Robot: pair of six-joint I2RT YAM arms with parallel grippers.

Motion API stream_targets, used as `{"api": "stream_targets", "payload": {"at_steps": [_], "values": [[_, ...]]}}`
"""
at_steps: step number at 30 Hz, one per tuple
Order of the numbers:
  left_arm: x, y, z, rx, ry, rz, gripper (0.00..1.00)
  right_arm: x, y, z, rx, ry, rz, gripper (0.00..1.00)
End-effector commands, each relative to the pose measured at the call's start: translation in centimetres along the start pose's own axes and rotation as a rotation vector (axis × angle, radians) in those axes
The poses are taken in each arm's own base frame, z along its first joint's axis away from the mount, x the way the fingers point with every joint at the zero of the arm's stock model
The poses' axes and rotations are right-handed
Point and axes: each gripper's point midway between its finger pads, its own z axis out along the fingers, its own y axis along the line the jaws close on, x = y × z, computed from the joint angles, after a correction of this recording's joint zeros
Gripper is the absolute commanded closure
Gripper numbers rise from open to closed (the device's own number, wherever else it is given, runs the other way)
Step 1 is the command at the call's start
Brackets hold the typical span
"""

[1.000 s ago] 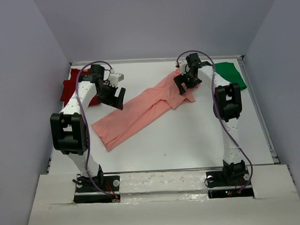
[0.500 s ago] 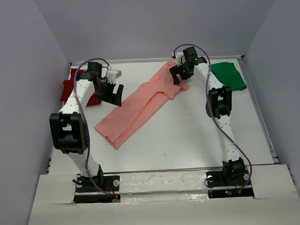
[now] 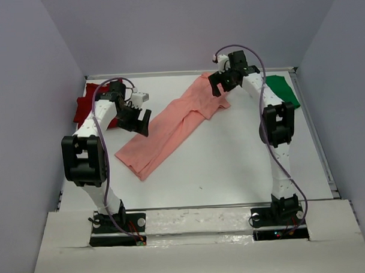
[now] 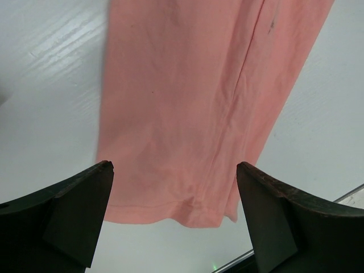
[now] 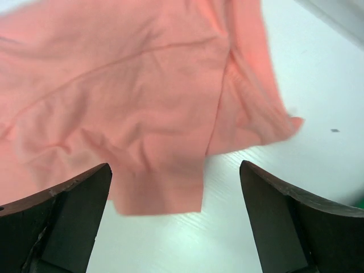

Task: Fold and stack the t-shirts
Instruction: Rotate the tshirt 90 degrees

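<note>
The salmon-pink soft cloth t-shirt point(image 3: 170, 128) lies slanted across the middle of the flat white table point(image 3: 231, 165). It is already folded into a long, thin strip. Its bottom hem is at the near left and its sleeve end is at the far right.

The left gripper point(image 3: 137, 120) hangs over the hem end. Its two black fingers point(image 4: 79, 210) are spread wide and hold nothing. The right gripper point(image 3: 220, 87) hangs over the sleeve end. It is spread wide too, and nothing is in it. It looks like the right arm is moving up and away from the shirt, while the left arm stays over its end.

The dark red cloth t-shirt point(image 3: 85, 107) sits bunched in the far left corner, out of the way. The bright green cloth t-shirt point(image 3: 283, 88) sits at the far right. They seem to be waiting for their turn.

The left arm covers part of the red shirt, and the right arm covers part of the green one. It is not clear if those two are folded. Each wrist view shows only one end of the pink shirt. How high the fingers are above the cloth is hard to tell.
</note>
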Motion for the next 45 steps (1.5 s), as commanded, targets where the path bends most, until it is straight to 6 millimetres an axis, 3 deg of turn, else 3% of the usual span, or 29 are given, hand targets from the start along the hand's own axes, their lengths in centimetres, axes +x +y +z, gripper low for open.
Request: {"api": "stream_targets", "payload": {"at_steps": [1,2,3,5,6,9,10,12,13,16,17,21,25,30,34,41,45], "values": [[2.2,-1.0,0.6,0.056,0.057,-0.016,0.01,-10.0,-0.1,-12.4,0.104,-0.287,-0.088,0.00],[2.5,-1.2,0.8,0.069,0.060,-0.014,0.01,-10.2,0.0,-13.7,0.115,-0.298,-0.093,0.00],[2.8,-1.7,1.0,0.087,0.068,-0.009,0.01,-10.5,0.3,-16.4,0.139,-0.317,-0.113,0.00],[3.9,-2.1,1.5,0.100,0.105,-0.007,0.01,-10.7,0.6,-19.2,0.169,-0.339,-0.138,0.00],[4.2,-2.2,1.5,0.103,0.113,-0.005,0.01,-11.6,1.1,-22.6,0.192,-0.388,-0.161,0.00],[5.2,-2.5,1.9,0.117,0.136,0.000,0.01,-10.6,1.0,-25.8,0.256,-0.378,-0.187,0.00],[5.7,-2.7,2.2,0.128,0.145,0.008,0.01,-10.0,0.9,-27.6,0.279,-0.375,-0.183,0.00],[6.1,-3.1,2.4,0.163,0.157,0.010,0.01,-9.3,0.8,-29.1,0.312,-0.365,-0.188,0.00],[6.3,-3.2,2.6,0.169,0.168,0.007,0.01,-9.2,1.2,-30.9,0.328,-0.381,-0.194,0.00],[6.8,-3.5,3.3,0.188,0.196,0.005,0.01,-7.7,1.7,-31.9,0.338,-0.370,-0.200,0.00],[6.7,-3.6,3.5,0.187,0.197,0.007,0.01,-7.7,2.0,-33.4,0.350,-0.394,-0.203,0.00],[7.4,-4.3,4.6,0.203,0.232,0.033,0.01,-6.0,2.0,-35.1,0.367,-0.393,-0.199,0.00],[7.1,-3.8,5.8,0.156,0.213,0.046,0.01,-4.9,2.1,-36.7,0.366,-0.412,-0.188,0.00],[6.7,-3.0,6.5,0.052,0.203,0.069,0.01,-3.8,2.3,-37.2,0.373,-0.408,-0.188,0.00],[8.5,-4.7,8.3,0.061,0.286,0.107,0.01,-3.0,2.3,-37.2,0.369,-0.400,-0.181,0.00],[11.2,-10.9,10.4,0.162,0.447,0.305,0.01,-1.5,1.8,-37.9,0.393,-0.392,-0.163,0.00],[11.5,-15.7,11.0,0.281,0.480,0.419,0.01,-0.8,1.5,-38.2,0.401,-0.391,-0.148,0.00]]}}
